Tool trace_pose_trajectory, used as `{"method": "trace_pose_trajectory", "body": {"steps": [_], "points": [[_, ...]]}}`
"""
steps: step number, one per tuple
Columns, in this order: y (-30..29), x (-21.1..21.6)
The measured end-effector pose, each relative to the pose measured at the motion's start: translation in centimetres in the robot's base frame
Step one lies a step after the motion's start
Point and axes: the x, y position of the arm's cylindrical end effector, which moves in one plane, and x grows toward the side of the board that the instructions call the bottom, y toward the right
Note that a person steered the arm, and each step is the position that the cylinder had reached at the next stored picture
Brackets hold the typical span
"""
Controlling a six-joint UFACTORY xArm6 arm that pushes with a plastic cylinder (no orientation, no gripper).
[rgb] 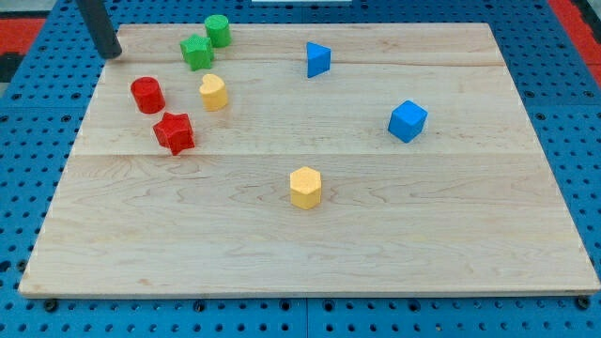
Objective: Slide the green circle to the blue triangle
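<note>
Blocks: two green (218, 30) (197, 52), two red (147, 95) (175, 132), two yellow (213, 92) (305, 187), two blue (317, 59) (408, 121).

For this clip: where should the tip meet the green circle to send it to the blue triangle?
Probably on the green circle's left side wall, pushing toward the view's right, since the blue triangle lies right and slightly lower. My tip sits left of it; the green star touches its lower left.

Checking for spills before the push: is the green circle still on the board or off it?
On the board. The green circle stands near the wooden board's top edge, beside the green star.
</note>
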Motion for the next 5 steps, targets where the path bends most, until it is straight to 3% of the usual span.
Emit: {"method": "trace_pose_trajectory", "body": {"steps": [1, 4, 5], "points": [[1.8, -2.9], [3.7, -4.3], [13.5, -4.3]]}}
